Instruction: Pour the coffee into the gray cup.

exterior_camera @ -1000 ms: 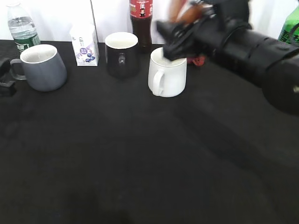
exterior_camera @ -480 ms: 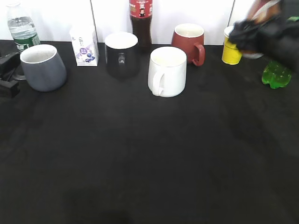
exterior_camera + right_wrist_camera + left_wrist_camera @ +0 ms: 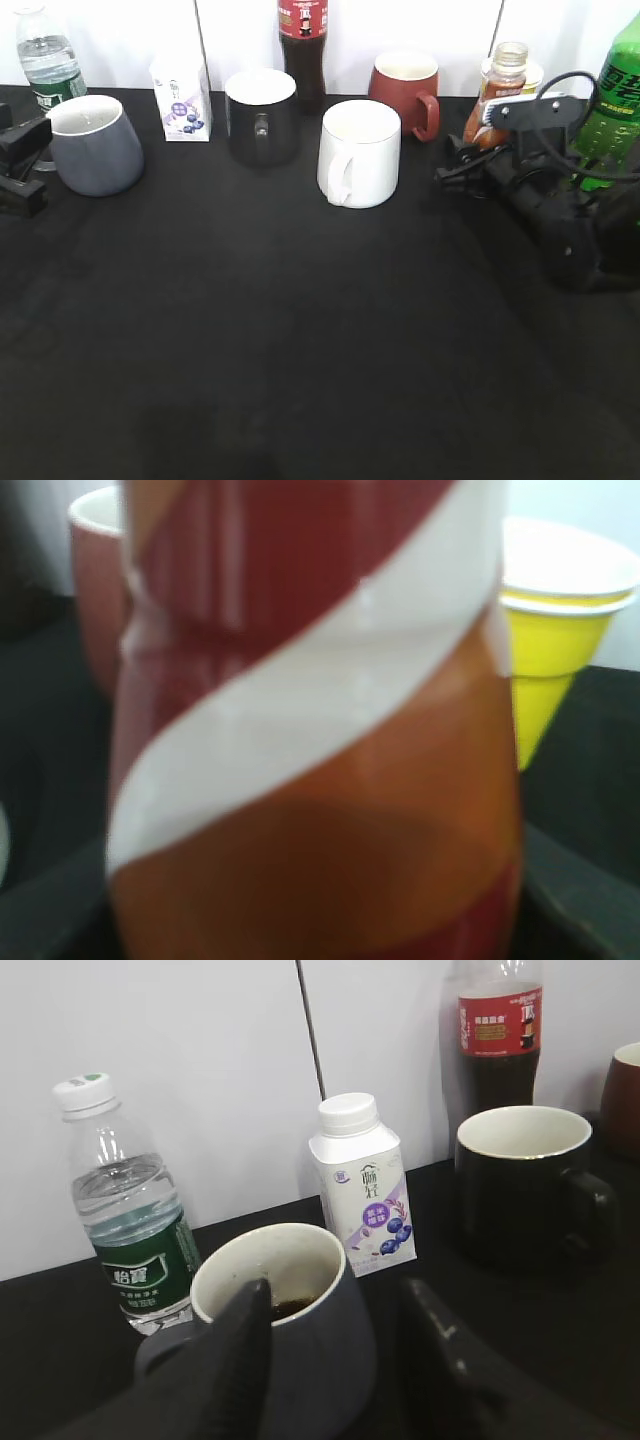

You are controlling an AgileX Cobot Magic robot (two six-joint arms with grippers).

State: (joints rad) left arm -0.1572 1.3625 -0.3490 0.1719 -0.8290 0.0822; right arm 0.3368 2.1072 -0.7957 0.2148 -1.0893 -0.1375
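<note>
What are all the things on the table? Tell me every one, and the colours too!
Gray cup: one, gray, far left; dark liquid inside in the left wrist view.
Water bottle: one, clear with green label, back left.
Milk carton: one, white and purple, back.
Black cup: one, black, back middle.
Cola bottle: one, dark with red label, back.
White cup: one, white, middle.
Red cup: one, red, back right.
Coffee bottle: one, orange-brown, open top, right.
Yellow cups: two, stacked, yellow and white, behind the coffee bottle.
Green bottle: one, green, far right.
Left hand: black, near the gray cup.
Right hand: black, at the coffee bottle.
</note>
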